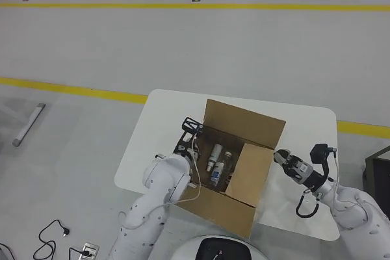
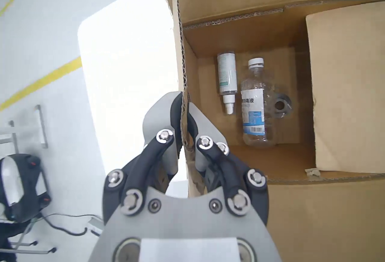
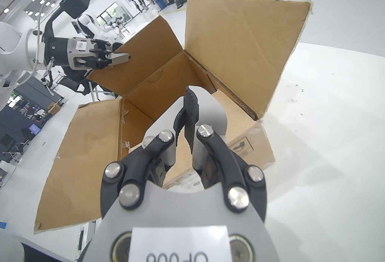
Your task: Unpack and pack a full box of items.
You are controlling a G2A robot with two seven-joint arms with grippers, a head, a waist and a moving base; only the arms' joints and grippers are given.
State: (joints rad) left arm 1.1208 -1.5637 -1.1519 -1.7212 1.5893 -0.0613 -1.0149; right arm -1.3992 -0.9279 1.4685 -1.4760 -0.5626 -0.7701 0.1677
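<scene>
A: Where is the box point(image 2: 240, 37)?
B: Open on the white table point(image 1: 159, 123). The near flap point(image 1: 224, 208) is folded outward toward the robot.
A: Left gripper point(image 2: 183, 100)?
B: At the box's left side, with fingers clamped on the top edge of the upright left flap point(image 3: 144, 61).
A: Right gripper point(image 3: 190, 106)?
B: At the box's right side. Fingers together, nothing seen between them. It is just beside the right flap point(image 2: 346, 88), which leans in over the opening. Contact with the flap: cannot tell.
A: Contents?
B: Lying on the box floor: a white spray bottle point(image 2: 226, 76) to the left, a clear bottle point(image 2: 254, 106) with a white cap just right of it, and a small round metal part point(image 2: 281, 105) just beside that bottle's right side. The far flap point(image 3: 240, 46) stands up.
</scene>
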